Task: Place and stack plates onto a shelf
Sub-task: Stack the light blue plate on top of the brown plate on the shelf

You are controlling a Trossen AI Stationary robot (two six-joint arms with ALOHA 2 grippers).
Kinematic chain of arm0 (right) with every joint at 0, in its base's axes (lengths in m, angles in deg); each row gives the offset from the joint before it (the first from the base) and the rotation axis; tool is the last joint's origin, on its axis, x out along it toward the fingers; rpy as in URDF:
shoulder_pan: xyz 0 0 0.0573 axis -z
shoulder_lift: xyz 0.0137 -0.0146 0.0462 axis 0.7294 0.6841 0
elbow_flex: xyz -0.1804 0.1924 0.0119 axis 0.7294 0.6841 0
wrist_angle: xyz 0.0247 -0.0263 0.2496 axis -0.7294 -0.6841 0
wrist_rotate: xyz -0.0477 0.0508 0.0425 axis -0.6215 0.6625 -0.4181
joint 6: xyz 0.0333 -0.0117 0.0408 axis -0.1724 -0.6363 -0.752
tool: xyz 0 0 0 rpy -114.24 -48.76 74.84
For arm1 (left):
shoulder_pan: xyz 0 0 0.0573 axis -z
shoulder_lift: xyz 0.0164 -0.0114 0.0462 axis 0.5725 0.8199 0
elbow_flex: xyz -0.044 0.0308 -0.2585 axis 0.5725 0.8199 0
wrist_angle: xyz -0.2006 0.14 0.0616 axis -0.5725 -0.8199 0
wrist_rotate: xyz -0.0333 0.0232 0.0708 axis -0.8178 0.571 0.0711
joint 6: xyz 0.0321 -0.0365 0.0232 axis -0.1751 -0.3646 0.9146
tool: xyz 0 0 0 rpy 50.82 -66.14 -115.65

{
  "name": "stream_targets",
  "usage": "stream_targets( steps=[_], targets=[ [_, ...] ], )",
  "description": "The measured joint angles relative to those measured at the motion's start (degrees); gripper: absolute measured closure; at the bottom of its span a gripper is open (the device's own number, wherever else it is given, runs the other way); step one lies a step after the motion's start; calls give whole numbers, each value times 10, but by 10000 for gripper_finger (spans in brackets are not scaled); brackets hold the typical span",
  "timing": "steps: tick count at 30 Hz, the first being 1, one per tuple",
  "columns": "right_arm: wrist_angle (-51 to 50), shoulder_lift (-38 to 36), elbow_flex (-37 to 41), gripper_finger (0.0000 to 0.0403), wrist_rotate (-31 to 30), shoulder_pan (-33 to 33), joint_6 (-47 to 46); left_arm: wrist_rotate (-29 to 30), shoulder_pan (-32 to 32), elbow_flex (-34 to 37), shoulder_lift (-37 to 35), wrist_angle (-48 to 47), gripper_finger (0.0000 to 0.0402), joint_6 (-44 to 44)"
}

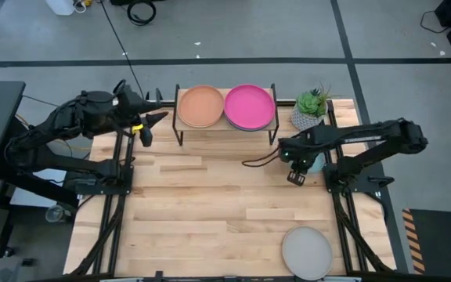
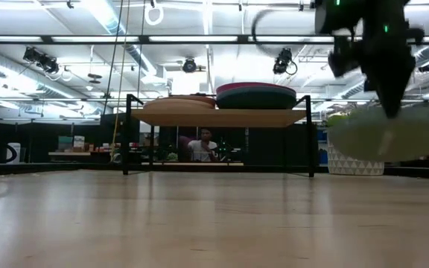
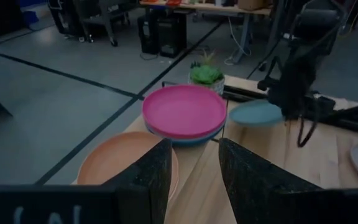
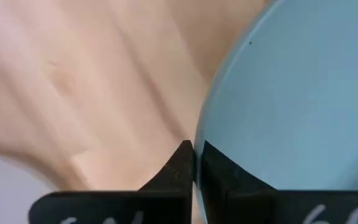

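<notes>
The shelf [image 1: 225, 130] stands at the table's far edge. An orange-peach plate [image 1: 201, 106] lies on its left half and a pink plate [image 1: 250, 106] tops a stack on its right half, with a blue plate [image 3: 188, 139] under it. My right gripper [image 1: 296, 163] is to the right of the shelf, above the table, shut on a pale blue plate [image 1: 317, 163]. A grey plate [image 1: 306, 251] lies flat near the table's near right edge. My left gripper [image 3: 194, 158] is open and hovers at the shelf's left end. My right gripper pinches the pale blue plate's rim [image 4: 205, 144] between its two shut fingers [image 4: 178, 163]. The fingers come from above, pointing down. The plate [image 2: 389, 132] is lifted clear of the table and sits tilted below the fingers.
A potted plant [image 1: 310, 110] in a white pot stands just right of the shelf, close behind the right arm. Bare wooden tabletop [image 1: 218, 211] spreads in front of the shelf. A person [image 2: 202, 147] sits in the room beyond the table.
</notes>
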Motion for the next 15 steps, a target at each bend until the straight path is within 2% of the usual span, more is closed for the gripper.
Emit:
stream_targets(
  steps=[4,9,15],
  targets=[
    [4,-24,-55,380,46,-16,4,0,0,-1,20,6,261,0],
    [34,-30,-140,375,124,-38,57,0,0,0,52,3,261,16],
    [97,7,-255,384,131,-48,83,0,0,0,76,3,261,15]
  ],
)
